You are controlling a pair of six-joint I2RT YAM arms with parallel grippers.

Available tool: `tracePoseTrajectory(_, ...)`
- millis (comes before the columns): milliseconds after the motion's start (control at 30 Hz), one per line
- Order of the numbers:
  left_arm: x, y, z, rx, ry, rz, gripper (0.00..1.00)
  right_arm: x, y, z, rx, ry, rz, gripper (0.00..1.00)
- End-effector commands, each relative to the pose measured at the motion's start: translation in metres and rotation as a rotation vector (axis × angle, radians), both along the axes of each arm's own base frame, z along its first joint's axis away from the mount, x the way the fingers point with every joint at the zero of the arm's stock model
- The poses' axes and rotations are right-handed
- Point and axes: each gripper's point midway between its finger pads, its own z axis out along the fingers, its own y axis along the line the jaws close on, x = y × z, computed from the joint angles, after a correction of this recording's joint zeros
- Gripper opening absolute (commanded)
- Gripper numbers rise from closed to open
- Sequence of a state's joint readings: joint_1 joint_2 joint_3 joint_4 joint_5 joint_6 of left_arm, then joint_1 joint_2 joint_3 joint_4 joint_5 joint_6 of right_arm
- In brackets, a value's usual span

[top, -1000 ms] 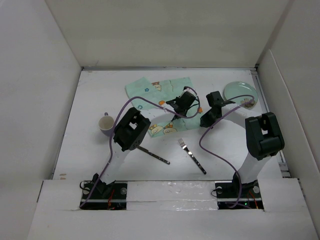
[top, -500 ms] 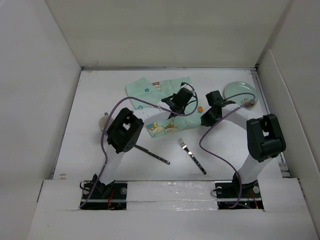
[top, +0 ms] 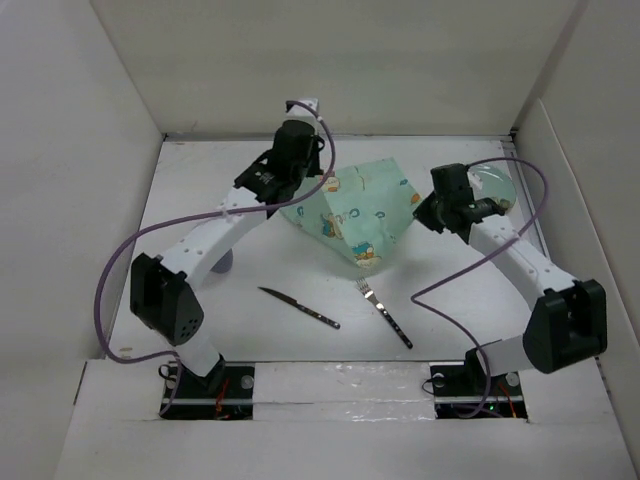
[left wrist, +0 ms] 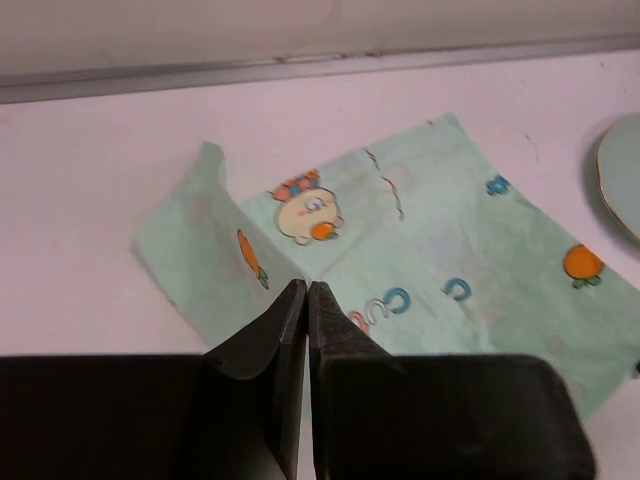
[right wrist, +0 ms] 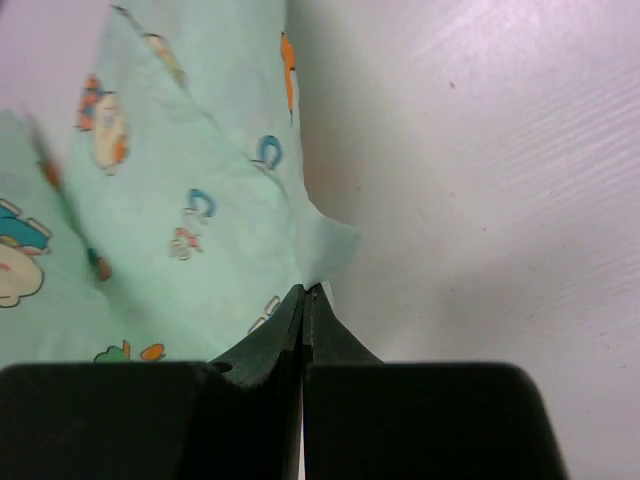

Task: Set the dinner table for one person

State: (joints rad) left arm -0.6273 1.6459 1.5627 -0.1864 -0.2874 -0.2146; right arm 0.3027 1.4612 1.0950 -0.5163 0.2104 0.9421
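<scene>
The mint-green cartoon-printed placemat [top: 360, 212] hangs stretched between my two grippers above the white dinner table [top: 195, 190], its lower point toward the fork. My left gripper [top: 292, 192] is shut on the mat's left edge; in the left wrist view a fold of the mat [left wrist: 420, 230] runs up into the closed left gripper [left wrist: 307, 286]. My right gripper [top: 422, 205] is shut on the mat's right corner, and the right wrist view shows that corner [right wrist: 325, 245] sticking out of the closed right gripper [right wrist: 306, 290].
A pale green plate [top: 497, 182] lies at the back right, just behind the right gripper, and shows in the left wrist view [left wrist: 622, 170]. A knife [top: 300, 308] and a fork [top: 384, 312] lie near the front. A cup [top: 224, 262] is mostly hidden behind the left arm. White walls enclose the table.
Both grippers have risen and moved apart with the placemat, which went from lying on the table to hanging between them. The left arm stretched far toward the back; the right gripper moved right.
</scene>
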Motion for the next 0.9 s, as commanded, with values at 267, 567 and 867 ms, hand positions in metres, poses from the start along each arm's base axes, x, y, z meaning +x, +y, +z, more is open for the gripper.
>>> tracePoseTrajectory(267,-0.053,0.096,0.128,-0.166,-0.201,0.144,0.0,-0.033,-0.019,0.14,-0.056,-0.301,0.065,0.0)
tracePoseTrajectory(567,-0.1,0.156,0.237,-0.279,-0.464,0.304,0.0,-0.076,-0.047,0.336,-0.041,-0.715,0.023,0.0)
tracePoseTrajectory(867,-0.027,0.153,0.149,-0.101,-0.362,0.409,0.0,0.013,-0.049,0.321,-0.095,-0.678,0.024,0.0)
